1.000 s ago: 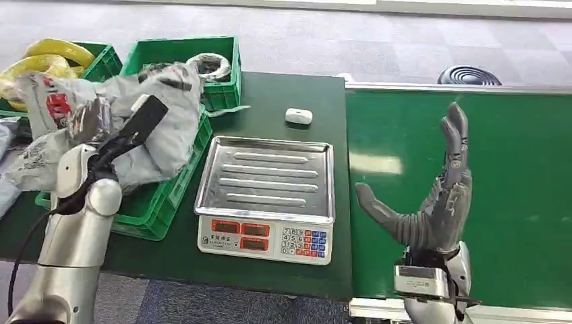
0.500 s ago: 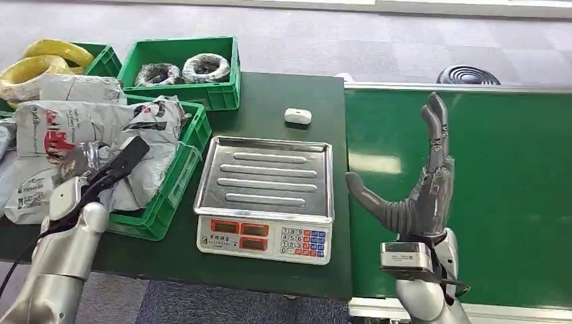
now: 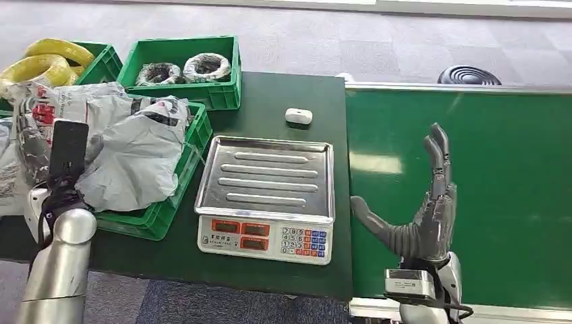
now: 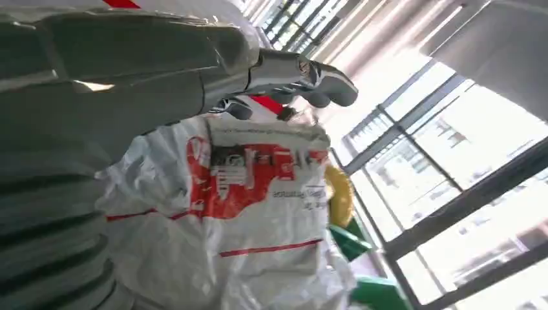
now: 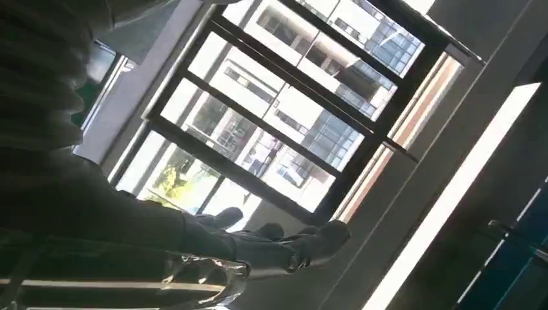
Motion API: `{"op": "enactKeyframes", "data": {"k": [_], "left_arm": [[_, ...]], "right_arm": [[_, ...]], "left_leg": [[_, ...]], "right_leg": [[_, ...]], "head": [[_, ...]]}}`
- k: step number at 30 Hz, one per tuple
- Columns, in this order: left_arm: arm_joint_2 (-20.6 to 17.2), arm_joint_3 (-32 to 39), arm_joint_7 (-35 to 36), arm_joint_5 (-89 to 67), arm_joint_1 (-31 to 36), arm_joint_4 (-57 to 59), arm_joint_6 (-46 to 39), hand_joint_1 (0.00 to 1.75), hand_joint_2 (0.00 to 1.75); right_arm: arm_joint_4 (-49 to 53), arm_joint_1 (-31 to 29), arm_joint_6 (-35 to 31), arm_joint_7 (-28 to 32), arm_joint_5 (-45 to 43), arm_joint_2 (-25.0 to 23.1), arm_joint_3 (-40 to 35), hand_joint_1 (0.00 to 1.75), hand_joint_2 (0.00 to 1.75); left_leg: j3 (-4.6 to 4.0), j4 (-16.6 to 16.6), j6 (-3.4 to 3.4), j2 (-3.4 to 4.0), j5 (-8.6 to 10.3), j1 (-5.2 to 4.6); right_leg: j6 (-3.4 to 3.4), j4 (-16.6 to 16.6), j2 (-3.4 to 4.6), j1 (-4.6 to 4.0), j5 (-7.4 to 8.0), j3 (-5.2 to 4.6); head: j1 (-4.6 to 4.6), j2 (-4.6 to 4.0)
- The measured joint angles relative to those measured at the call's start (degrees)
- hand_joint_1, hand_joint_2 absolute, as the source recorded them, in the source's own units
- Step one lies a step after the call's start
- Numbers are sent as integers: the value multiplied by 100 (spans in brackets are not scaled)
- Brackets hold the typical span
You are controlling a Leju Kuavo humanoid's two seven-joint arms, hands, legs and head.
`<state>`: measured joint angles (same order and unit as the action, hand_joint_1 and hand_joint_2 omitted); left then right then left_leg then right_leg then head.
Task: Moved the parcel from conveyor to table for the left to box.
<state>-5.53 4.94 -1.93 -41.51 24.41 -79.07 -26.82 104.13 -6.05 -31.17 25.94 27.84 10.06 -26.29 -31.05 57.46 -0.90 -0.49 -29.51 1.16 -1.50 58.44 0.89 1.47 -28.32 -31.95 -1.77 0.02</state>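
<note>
A grey parcel (image 3: 135, 158) lies crumpled in the near green crate (image 3: 162, 214) on the dark table (image 3: 276, 94), beside a white parcel with red print (image 3: 47, 108) (image 4: 252, 187). My left hand (image 3: 67, 150) (image 4: 284, 71) stands upright at the crate's left end, fingers straight, holding nothing, just in front of the bags. My right hand (image 3: 425, 216) (image 5: 278, 248) hovers open over the green conveyor (image 3: 512, 169), thumb spread toward the table, with no parcel under it.
A scale with a steel tray (image 3: 266, 175) sits between crate and conveyor. A small white case (image 3: 298, 115) lies behind it. A far crate (image 3: 185, 57) holds wrapped coils; another at the far left holds yellow coils (image 3: 50, 57).
The grey parcel dropped from the raised left hand into the crate and settled. The left hand swung left and turned upright. The right hand sank slightly toward me.
</note>
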Motion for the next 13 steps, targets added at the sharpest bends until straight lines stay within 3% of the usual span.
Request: {"op": "enactKeyframes", "data": {"k": [6,10,13], "left_arm": [[59,-173,-1237,51,-538,-981,-804,0,175],[101,-558,-2155,696,-1422,-2063,-830,0,175],[107,-813,-2381,881,-1978,-2666,-806,0,175]], "right_arm": [[0,160,339,-26,-221,160,83,0,175],[9,507,934,-188,-372,236,304,0,175],[24,777,1156,-186,-455,251,487,0,175]], "left_leg": [[-1,0,1,2,-2,0],[-3,-1,1,3,-15,-2],[-15,-1,4,2,-17,-2]], "right_leg": [[1,0,0,0,-2,-1],[-1,-6,0,2,-8,-3],[-2,-8,-2,2,-8,-13]], "head": [[0,0],[2,0],[0,0]]}}
